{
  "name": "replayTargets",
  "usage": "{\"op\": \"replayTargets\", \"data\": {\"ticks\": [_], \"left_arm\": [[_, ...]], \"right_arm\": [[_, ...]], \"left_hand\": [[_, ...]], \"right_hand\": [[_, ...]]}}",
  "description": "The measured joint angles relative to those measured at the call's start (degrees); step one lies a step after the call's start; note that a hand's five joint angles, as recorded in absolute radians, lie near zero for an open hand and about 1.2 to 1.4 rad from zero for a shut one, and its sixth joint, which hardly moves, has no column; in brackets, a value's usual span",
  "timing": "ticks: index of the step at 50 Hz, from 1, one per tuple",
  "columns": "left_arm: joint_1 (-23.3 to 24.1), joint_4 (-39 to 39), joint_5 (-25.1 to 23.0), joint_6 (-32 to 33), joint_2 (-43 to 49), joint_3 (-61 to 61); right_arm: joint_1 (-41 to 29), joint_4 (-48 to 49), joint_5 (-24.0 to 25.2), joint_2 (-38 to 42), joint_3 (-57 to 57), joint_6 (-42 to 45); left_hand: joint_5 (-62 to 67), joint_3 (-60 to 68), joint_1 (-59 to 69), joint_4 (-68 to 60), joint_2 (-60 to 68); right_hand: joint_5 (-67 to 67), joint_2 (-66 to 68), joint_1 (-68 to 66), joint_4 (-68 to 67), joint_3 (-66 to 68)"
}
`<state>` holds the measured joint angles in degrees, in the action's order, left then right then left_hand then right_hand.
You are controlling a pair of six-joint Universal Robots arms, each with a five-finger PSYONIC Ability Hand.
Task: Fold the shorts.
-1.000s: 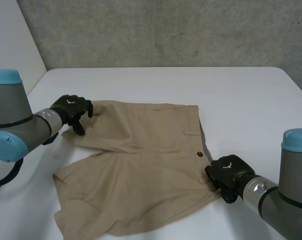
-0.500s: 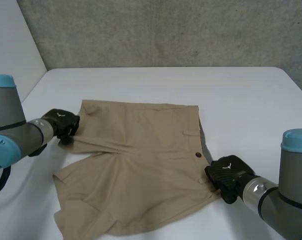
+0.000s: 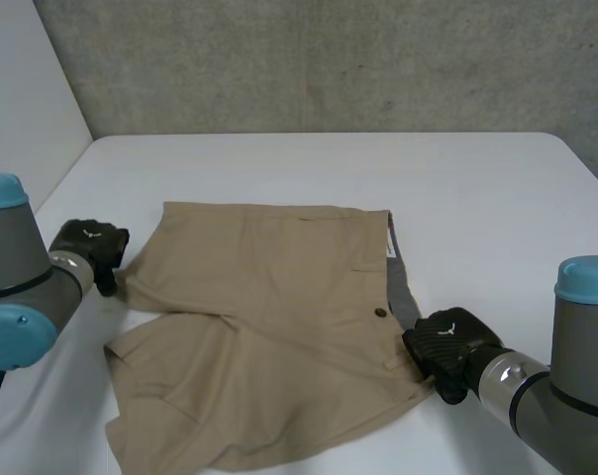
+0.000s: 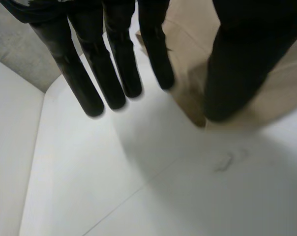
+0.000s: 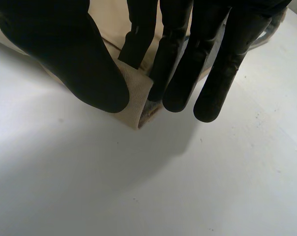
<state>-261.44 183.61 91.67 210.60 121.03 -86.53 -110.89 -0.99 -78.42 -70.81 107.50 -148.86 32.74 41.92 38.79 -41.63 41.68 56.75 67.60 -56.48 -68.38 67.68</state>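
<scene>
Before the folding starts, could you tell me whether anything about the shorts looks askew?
The shorts lie slightly crooked: near the right hand the waistband gapes, showing grey lining, and the near leg's hem is rumpled rather than flat.

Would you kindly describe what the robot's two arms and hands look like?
Both arms, left arm and right arm, are thick grey tubes with light-blue caps. The left hand and right hand are black, each with a small white mark on its back and long, round-tipped fingers.
</scene>
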Motion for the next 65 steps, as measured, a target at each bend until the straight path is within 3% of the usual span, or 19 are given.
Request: {"op": "replayTargets", "data": {"ticks": [2, 9, 18, 23, 29, 43, 53, 58, 61, 65], "left_arm": [[0.4, 0.0, -0.2, 0.0, -0.5, -0.5], [2.6, -0.2, -0.8, 0.0, -4.8, -2.8], [3.8, 0.0, -0.8, -0.3, -14.1, -9.2], [5.3, -0.1, -0.8, -1.6, -20.4, -15.0], [7.6, -0.8, -0.8, -4.2, -25.4, -19.8], [13.7, -6.9, -1.4, -14.1, -31.7, -27.2], [14.3, -7.1, -2.4, -15.1, -33.7, -29.7], [14.3, -7.2, -3.9, -15.1, -34.9, -30.4], [14.4, -7.4, -4.6, -15.1, -35.7, -30.7], [14.7, -7.9, -4.8, -15.1, -36.6, -30.8]], "right_arm": [[0.0, 0.0, 0.0, -0.1, 0.0, -0.1], [-0.9, 0.0, 0.0, -0.5, -0.4, -0.5], [-1.7, 0.1, 0.2, -3.1, -0.3, -0.6], [-1.5, 0.1, 0.7, -6.7, 0.3, 0.1], [-1.0, 0.0, 1.9, -9.8, 1.6, 2.9], [-0.4, 0.8, 11.2, -9.4, 7.1, 12.1], [1.1, 5.8, 11.9, -6.4, 8.0, 12.3], [1.5, 8.2, 11.5, -5.0, 8.0, 12.3], [1.5, 9.0, 11.3, -4.2, 7.7, 12.3], [1.5, 9.5, 11.3, -3.9, 6.7, 11.9]], "left_hand": [[-11.3, -10.7, -9.7, 10.3, -10.7], [-23.8, -22.1, -16.9, 22.3, -22.2], [-24.0, -22.3, -16.9, 22.6, -22.5], [-24.0, -22.3, -16.9, 22.6, -22.5], [-24.0, -22.3, -16.9, 22.6, -22.5], [-24.0, -22.3, -16.9, 22.6, -22.5], [-24.0, -22.3, -16.9, 22.6, -22.5], [-24.0, -22.3, -16.9, 22.6, -22.5], [-24.0, -22.3, -16.9, 22.6, -22.5], [-24.0, -22.3, -16.9, 22.6, -22.5]], "right_hand": [[0.0, 0.0, 0.0, 0.0, 0.0], [0.0, 0.0, 0.0, 0.0, 0.0], [-1.1, -1.2, 1.2, 1.4, -1.2], [-20.1, -22.2, 16.9, 22.6, -22.2], [-26.2, -27.2, 21.5, 28.6, -27.7], [-31.0, -30.9, 24.6, 32.7, -32.1], [-30.0, -30.4, 24.2, 31.8, -31.1], [-23.9, -23.3, 18.1, 23.9, -23.2], [-4.5, -2.8, 1.8, 3.7, -3.2], [-1.0, 0.1, 1.5, 0.2, 0.0]]}}
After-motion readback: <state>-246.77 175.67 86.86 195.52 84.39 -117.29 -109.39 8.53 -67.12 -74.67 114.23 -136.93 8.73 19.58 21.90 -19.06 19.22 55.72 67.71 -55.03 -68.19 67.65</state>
